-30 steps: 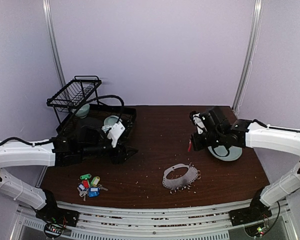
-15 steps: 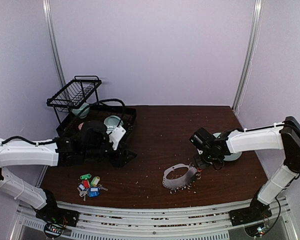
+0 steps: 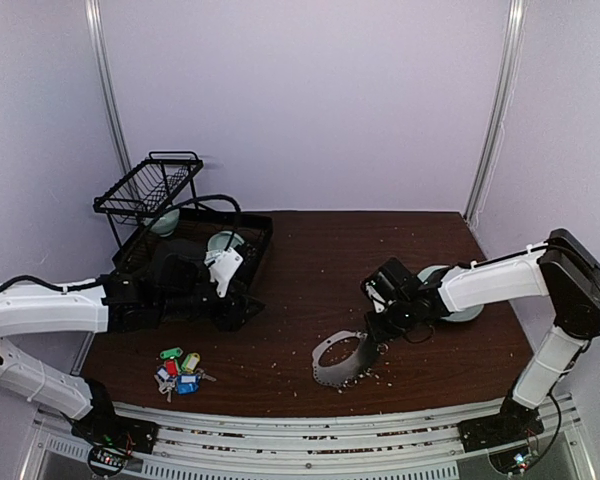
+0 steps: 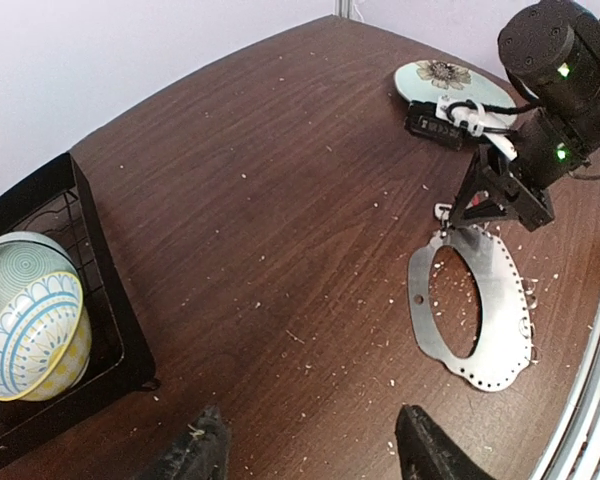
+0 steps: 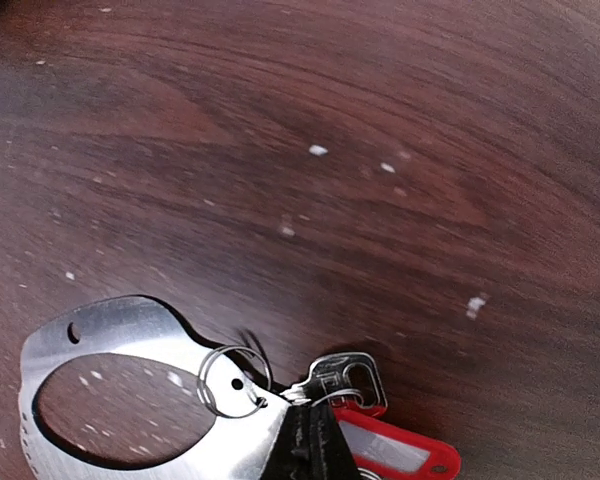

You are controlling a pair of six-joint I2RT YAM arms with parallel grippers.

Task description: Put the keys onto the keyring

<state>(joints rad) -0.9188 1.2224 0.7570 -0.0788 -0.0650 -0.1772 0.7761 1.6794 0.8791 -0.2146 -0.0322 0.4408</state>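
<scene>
Keyring (image 4: 421, 310) on the tabletop (image 3: 310, 260): I see my right end effector (image 5: 302, 440) pressed together at its rim, left end effector (image 4: 310, 430) spread.

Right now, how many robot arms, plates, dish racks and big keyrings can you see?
Robot arms: 2
Plate: 1
Dish rack: 1
Keyring: 1
Total: 5

Black rack (image 3: 148, 187), two bowls (image 4: 30, 335), floral plate (image 4: 420, 75)
</scene>
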